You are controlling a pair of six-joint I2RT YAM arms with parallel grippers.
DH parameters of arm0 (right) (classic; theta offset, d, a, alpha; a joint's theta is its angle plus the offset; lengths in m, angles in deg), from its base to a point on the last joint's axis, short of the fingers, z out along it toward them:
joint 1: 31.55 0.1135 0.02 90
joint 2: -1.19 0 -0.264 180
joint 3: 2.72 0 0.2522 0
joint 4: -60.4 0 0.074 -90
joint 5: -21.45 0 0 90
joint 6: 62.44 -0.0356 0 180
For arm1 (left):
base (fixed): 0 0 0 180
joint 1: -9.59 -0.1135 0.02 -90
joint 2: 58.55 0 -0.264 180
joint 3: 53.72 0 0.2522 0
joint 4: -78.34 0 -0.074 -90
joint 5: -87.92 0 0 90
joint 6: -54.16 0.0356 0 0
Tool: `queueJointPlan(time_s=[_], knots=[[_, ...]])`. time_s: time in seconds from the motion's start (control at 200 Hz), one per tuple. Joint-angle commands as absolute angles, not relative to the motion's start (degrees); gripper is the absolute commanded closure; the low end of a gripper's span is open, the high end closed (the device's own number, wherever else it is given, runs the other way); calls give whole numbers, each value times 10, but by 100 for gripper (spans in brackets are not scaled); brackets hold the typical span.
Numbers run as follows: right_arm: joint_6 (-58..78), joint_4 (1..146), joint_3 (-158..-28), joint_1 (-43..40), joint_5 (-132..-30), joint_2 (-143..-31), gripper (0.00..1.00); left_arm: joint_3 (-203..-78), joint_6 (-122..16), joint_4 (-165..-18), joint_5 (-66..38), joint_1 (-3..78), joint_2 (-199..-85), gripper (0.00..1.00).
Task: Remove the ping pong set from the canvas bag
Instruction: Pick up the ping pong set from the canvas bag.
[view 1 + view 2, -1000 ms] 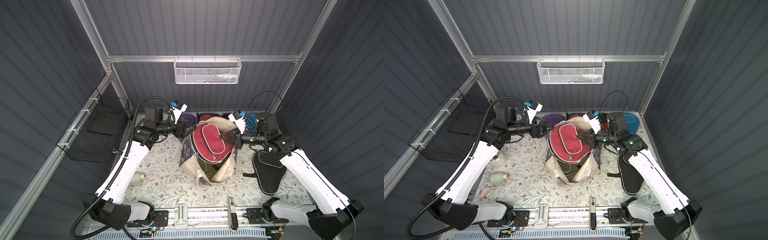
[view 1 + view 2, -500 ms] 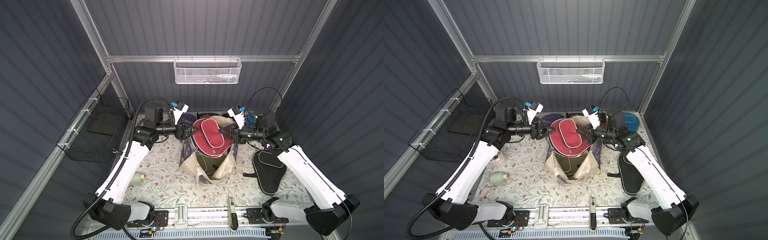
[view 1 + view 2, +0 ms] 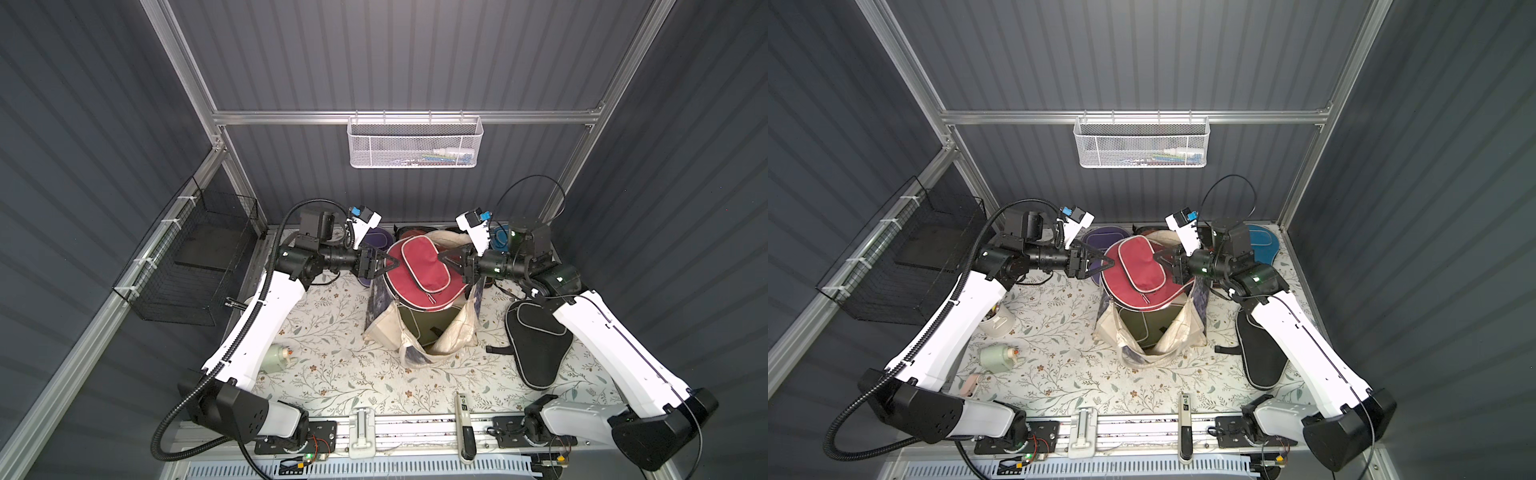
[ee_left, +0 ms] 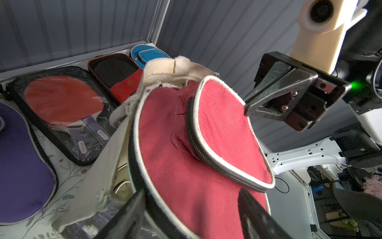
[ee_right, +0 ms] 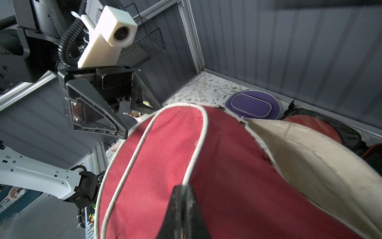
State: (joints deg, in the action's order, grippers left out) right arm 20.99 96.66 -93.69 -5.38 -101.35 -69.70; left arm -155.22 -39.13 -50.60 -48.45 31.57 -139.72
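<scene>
The maroon cover (image 3: 419, 270) of the ping pong set hangs in the air over the mouth of the canvas bag (image 3: 382, 328), tilted, with its lower end overlapping the bag's opening. The right pincer (image 3: 441, 257) is clamped together on the pale-piped edge of the cover's front pocket; in the right wrist view its fingertips (image 5: 182, 207) meet tightly on the red fabric.

The left pincer (image 3: 390, 266) comes in from the opposite side with its jaws apart at the cover's rim. In the left wrist view the rim runs between its two fingers (image 4: 128, 215), though I cannot tell whether either one presses on the fabric.

The bag stands slumped in the middle of the floral bench (image 3: 332, 374), and an olive cover (image 3: 1133, 328) lies inside it.

Other pieces of the set lie on the bench outside the bag:
- A black cover (image 3: 534, 345) lies beside the bag, under the right arm.
- A purple cover (image 3: 1096, 241) lies along the back wall.
- A blue cover (image 3: 1260, 245) also lies along the back wall.
- A red-and-black case (image 4: 117, 76) sits there too.
- A clear case holding a red paddle (image 4: 62, 99) is next to it.
</scene>
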Motion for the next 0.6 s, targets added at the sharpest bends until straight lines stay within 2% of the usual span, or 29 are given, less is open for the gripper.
queueJointPlan(time_s=[0.0, 0.435, 0.595], knots=[[220, 878, -952, -54, -1016, -681, 100, -1555, -396, -482, -498, 317, -1407, 28], [230, 882, -950, -54, -1008, -669, 100, -1591, -347, -409, -437, 315, -1421, 28], [227, 878, -946, -54, -1009, -673, 100, -1593, -350, -420, -466, 315, -1420, 28]])
